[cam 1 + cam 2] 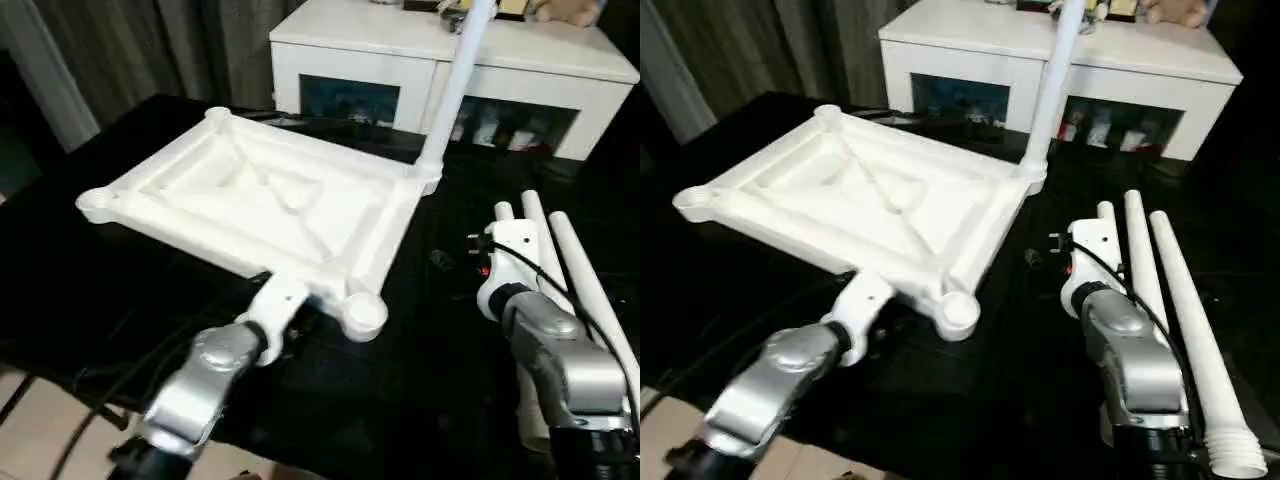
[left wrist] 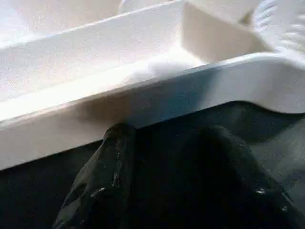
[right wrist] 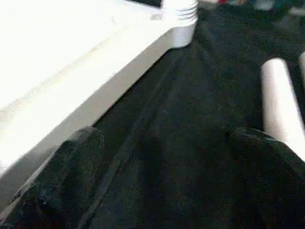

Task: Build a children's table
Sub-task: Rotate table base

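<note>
My left tool [image 2: 162, 138] is open at the near rim of the upside-down white plastic table top [image 1: 260, 200] on the black bench [image 1: 60, 290]. One round white leg [image 1: 452, 90] stands in its far corner; three legs [image 1: 1170, 300] lie beside it, waiting. My right tool [image 3: 162, 157] is wide, empty.

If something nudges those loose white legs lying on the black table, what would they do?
The loose legs are round, smooth tubes lying flat on the black tabletop, so they would probably roll sideways. They look hollow at the threaded end, so likely light, and probably stiff.
</note>
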{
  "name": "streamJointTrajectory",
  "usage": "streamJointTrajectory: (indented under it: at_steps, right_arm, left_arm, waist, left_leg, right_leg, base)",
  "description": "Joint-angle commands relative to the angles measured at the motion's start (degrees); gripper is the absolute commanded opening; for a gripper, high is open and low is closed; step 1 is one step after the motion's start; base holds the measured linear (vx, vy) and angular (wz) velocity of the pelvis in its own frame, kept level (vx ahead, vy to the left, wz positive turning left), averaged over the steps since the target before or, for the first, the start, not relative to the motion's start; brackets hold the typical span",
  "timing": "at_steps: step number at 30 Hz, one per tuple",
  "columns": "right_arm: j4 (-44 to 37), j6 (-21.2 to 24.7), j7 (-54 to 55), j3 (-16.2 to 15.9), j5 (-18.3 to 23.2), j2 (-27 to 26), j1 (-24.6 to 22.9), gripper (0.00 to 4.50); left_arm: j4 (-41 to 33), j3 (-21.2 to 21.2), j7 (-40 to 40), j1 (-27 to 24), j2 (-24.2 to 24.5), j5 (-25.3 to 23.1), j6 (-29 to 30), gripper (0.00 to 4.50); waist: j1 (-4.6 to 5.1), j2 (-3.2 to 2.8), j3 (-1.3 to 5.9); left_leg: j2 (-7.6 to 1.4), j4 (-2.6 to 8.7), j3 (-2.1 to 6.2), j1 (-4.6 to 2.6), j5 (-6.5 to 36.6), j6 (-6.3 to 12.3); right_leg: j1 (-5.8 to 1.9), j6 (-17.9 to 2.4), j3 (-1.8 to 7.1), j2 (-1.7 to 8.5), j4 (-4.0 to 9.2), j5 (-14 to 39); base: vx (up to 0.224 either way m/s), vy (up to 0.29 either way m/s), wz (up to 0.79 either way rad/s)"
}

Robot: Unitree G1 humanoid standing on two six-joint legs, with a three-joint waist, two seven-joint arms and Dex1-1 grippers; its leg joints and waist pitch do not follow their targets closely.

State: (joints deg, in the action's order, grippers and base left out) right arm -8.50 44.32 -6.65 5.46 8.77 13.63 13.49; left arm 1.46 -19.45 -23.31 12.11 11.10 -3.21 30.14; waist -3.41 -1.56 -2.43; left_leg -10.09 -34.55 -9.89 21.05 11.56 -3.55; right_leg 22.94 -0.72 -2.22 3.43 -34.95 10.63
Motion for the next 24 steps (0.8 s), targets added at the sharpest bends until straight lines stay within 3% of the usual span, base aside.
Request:
streamJointTrajectory:
  at_steps: [1, 5, 9, 11, 14, 15, 16, 17, 19, 20, 21, 23, 24]
  right_arm:
    - [-1.7, 2.16, -0.06, 1.5, 0.78, 0.13, 1.06, 4.5]
    - [0.08, 8.39, 1.08, 1.6, -1.82, 3.33, 4.6, 4.5]
    - [0.91, 12.07, 0.78, 1.61, -1.85, 5.4, 6.98, 4.5]
    - [1.21, 14.17, 0.32, 1.32, -1.44, 6.52, 8.68, 4.5]
    - [2.01, 16.44, -0.64, 0.59, -1.06, 7.6, 10.39, 4.5]
    - [2.95, 19.33, -1.19, 0.05, -1.14, 8.51, 11.78, 4.5]
    - [2.95, 19.33, -1.19, 0.05, -1.14, 8.51, 11.78, 4.5]
    - [3.22, 21.62, -1.8, -0.31, -0.77, 9.11, 12.2, 4.5]
    - [3.36, 23.3, -2.28, -0.54, -0.55, 9.49, 12.5, 4.5]
    - [4.52, 27.28, -2.71, -1.39, -0.64, 10.57, 12.86, 4.5]
    - [5.11, 28.2, -2.78, -1.77, -0.87, 11.0, 12.98, 4.5]
    - [5.8, 29.35, -2.83, -1.62, -0.69, 11.09, 13.4, 4.5]
    - [5.92, 29.56, -2.84, -1.58, -0.65, 11.1, 13.48, 4.5]
  left_arm:
    - [0.32, -1.24, 0.14, 1.42, -0.89, 0.23, -2.25, 2.46]
    - [4.35, 0.61, 2.92, 3.98, -6.26, 1.76, -8.63, 2.46]
    - [7.68, 2.04, 5.1, 5.37, -8.68, 2.06, -12.48, 2.46]
    - [9.63, 2.59, 6.95, 6.26, -9.74, 1.45, -15.7, 2.46]
    - [8.32, 4.71, 8.77, 6.5, -10.07, 1.87, -16.04, 2.46]
    - [5.85, 7.11, 9.08, 6.31, -9.49, 3.07, -15.52, 2.46]
    - [5.85, 7.11, 9.08, 6.31, -9.49, 3.07, -15.52, 2.46]
    - [3.86, 7.97, 8.5, 5.93, -8.44, 3.43, -15.13, 2.46]
    - [2.78, 8.48, 8.09, 5.69, -7.8, 3.59, -15.09, 2.46]
    - [-3.57, 8.51, 2.42, 3.92, -3.4, 4.98, -12.73, 2.46]
    - [-6.14, 8.34, -0.11, 3.26, -1.49, 5.55, -11.57, 2.46]
    - [-8.84, 7.79, -3.45, 2.6, 0.95, 6.79, -10.48, 2.46]
    - [-9.31, 7.69, -4.04, 2.48, 1.38, 7.01, -10.29, 2.46]
  waist:
    - [0.21, 0.2, 3.06]
    - [0.29, 0.53, 3.12]
    - [0.26, 1.58, 3.21]
    - [0.23, 1.31, 3.34]
    - [0.43, 1.53, 3.53]
    - [0.58, 1.92, 3.56]
    - [0.55, 1.66, 3.57]
    - [0.6, 2.11, 3.51]
    - [0.42, 1.73, 3.37]
    - [0.59, 2.87, 3.38]
    - [0.13, 2.2, 3.43]
    - [0.36, 2.04, 3.15]
    - [0.29, 2.47, 3.03]
  left_leg:
    - [-2.2, 4.3, 1.03, -0.43, 10.73, -0.17]
    - [-2.11, 4.2, 0.99, -0.23, 9.1, -0.11]
    - [-2.01, 3.84, 0.77, -0.15, 8.01, 0.94]
    - [-2.0, 3.75, 0.86, -0.02, 6.27, 1.42]
    - [-2.11, 3.56, 0.89, 0.09, 4.38, 2.27]
    - [-2.05, 3.48, 0.85, 0.07, 3.87, 2.69]
    - [-2.12, 3.39, 0.75, -0.05, 3.43, 3.01]
    - [-2.19, 3.33, 0.64, -0.13, 3.44, 3.22]
    - [-2.28, 3.4, 0.68, -0.22, 3.57, 3.31]
    - [-2.28, 3.44, 0.54, -0.21, 3.63, 3.49]
    - [-2.56, 3.72, 0.95, -0.37, 2.83, 3.18]
    - [-2.49, 3.61, 0.6, -0.67, 4.11, 2.07]
    - [-2.46, 3.76, 0.59, -0.67, 4.65, 1.45]
  right_leg:
    - [-2.52, -6.39, 2.47, 3.59, 4.82, 13.01]
    - [-2.71, -7.24, 2.38, 3.53, 4.64, 11.7]
    - [-2.9, -6.74, 2.41, 3.76, 4.89, 13.1]
    - [-2.96, -6.63, 2.4, 3.73, 4.59, 11.58]
    - [-3.13, -7.64, 2.33, 3.86, 4.16, 8.53]
    - [-3.21, -8.44, 2.29, 3.84, 3.92, 8.08]
    - [-3.07, -9.14, 2.32, 3.87, 4.0, 7.7]
    - [-2.99, -9.25, 2.33, 3.79, 4.04, 7.48]
    - [-2.86, -9.5, 2.31, 3.83, 3.98, 7.98]
    - [-2.95, -9.38, 2.28, 3.72, 4.05, 8.14]
    - [-3.05, -9.54, 2.21, 4.14, 3.5, 8.53]
    - [-2.42, -9.52, 2.23, 3.76, 3.84, 9.73]
    - [-2.52, -9.27, 2.3, 3.84, 3.73, 10.35]
  base:
    - [0.0, 0.0, 0.0]
    - [0.0, 0.0, 0.0]
    - [0.0, 0.0, 0.0]
    - [0.0, 0.0, 0.0]
    - [0.0, 0.0, 0.0]
    - [0.0, 0.0, 0.0]
    - [0.0, 0.0, 0.0]
    - [0.0, 0.0, 0.0]
    - [0.0, 0.0, 0.0]
    - [0.0, 0.0, 0.0]
    - [0.0, 0.0, 0.0]
    - [0.0, 0.0, 0.0]
    - [0.0, 0.0, 0.0]
